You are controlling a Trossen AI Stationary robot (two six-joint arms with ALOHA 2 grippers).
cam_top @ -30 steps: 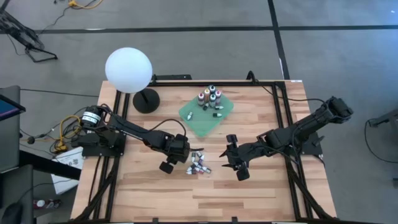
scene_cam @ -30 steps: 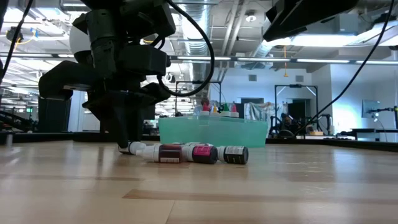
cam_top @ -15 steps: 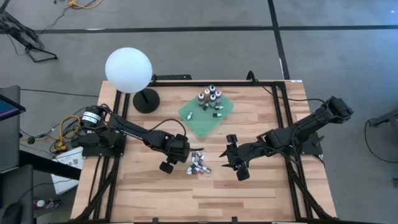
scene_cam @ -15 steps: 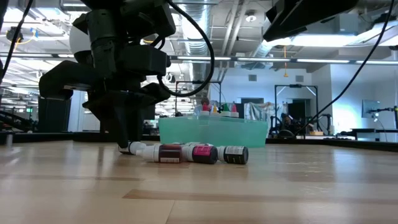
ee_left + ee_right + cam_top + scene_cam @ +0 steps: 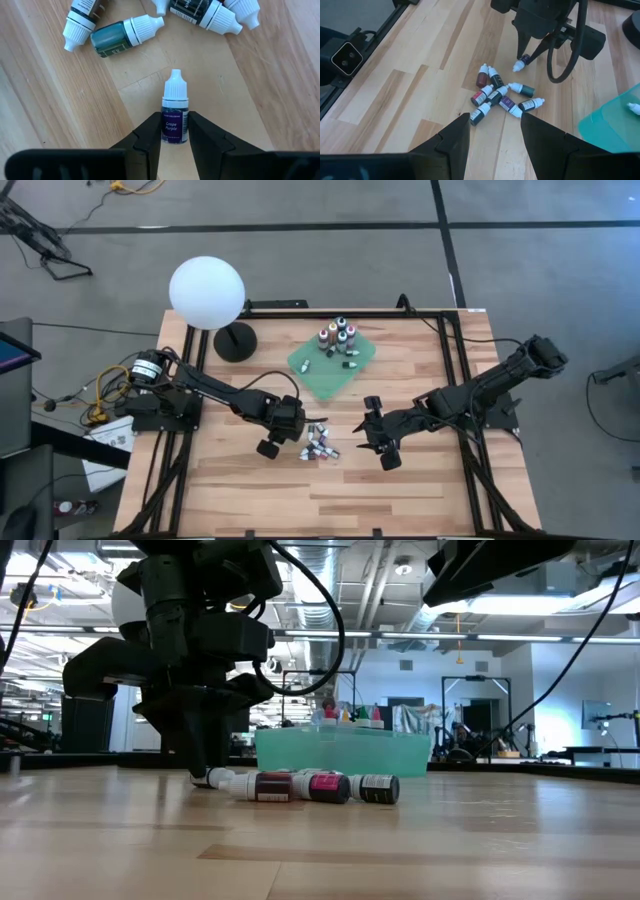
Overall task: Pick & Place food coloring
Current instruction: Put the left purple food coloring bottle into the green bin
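The purple food coloring bottle (image 5: pixel 174 120) lies on the wooden table (image 5: pixel 400 490), white cap pointing away from my wrist, at the left edge of the loose bottle cluster (image 5: pixel 320 444). My left gripper (image 5: pixel 173 134) pinches its body between both fingers. My right gripper (image 5: pixel 490 137) hovers partly open, right of the cluster. More bottles stand on the green tray (image 5: pixel 315 375) beyond.

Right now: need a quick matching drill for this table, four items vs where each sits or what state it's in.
Items:
1. Grape Purple bottle
2. green tray
3. white globe lamp
4. right gripper

Places/states:
A. open, nothing between its fingers
B. far left corner of the table
C. pinched between the left gripper's fingers
D. under several standing bottles

Pairs: 1-C, 2-D, 3-B, 4-A
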